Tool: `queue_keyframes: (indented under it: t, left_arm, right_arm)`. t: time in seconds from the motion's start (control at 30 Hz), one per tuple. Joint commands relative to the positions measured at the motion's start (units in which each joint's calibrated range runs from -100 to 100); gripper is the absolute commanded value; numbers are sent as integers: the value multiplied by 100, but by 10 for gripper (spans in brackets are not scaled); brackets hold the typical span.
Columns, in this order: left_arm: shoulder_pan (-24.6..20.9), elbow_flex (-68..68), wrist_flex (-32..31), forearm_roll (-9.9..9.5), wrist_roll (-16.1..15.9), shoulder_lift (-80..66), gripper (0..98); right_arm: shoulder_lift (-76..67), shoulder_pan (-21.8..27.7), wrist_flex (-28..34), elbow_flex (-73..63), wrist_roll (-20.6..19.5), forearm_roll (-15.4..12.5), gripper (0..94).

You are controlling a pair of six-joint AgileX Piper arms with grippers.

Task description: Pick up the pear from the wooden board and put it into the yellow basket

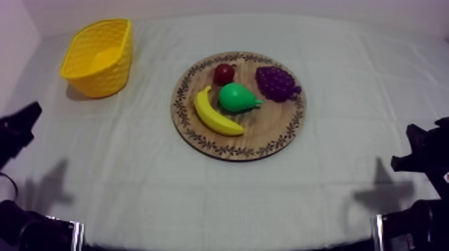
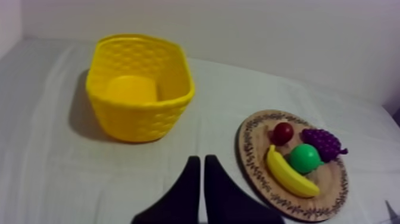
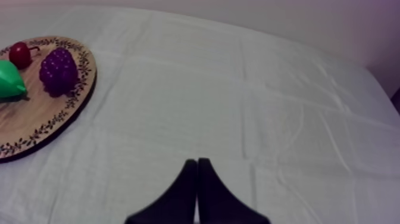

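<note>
The green pear [image 1: 238, 98] lies in the middle of the round wooden board [image 1: 267, 127], its stem end towards the grapes [image 1: 276, 83]. The yellow basket [image 1: 100, 80] stands at the far left of the table with nothing in it. In the left wrist view my left gripper [image 2: 199, 159] is shut on nothing, over the cloth between the basket [image 2: 140, 122] and the board [image 2: 330, 176], short of the pear [image 2: 305, 158]. My right gripper [image 3: 194, 161] is also shut on nothing, over bare cloth to the right of the board [image 3: 36, 119].
On the board with the pear lie a banana [image 1: 215, 113], a small red fruit [image 1: 224, 73] and the purple grapes. Both arms sit at the table's near corners, the left arm [image 1: 17, 130] and the right arm [image 1: 421, 150].
</note>
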Motion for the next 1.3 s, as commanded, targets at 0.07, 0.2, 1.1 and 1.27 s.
queue_keyframes:
  t: [0.07, 0.2, 1.1, 1.27]
  left_arm:
    - [420, -1929, 155, -69, 14, 1671, 0]
    - [865, -3165, 399, -183, 81, 2765, 0]
    - [2048, -6394, -63, 37, -1802, 8222, 130]
    - [1988, -6466, -81, 400, -2518, 8679, 136]
  right_arm:
    - [-2, -1, -3, 4, 3, 0, 3]
    - [-2, -1, -3, 4, 1, 0, 3]
    - [-2, -1, -3, 4, 3, 0, 3]
    - [-2, -1, -3, 4, 3, 0, 3]
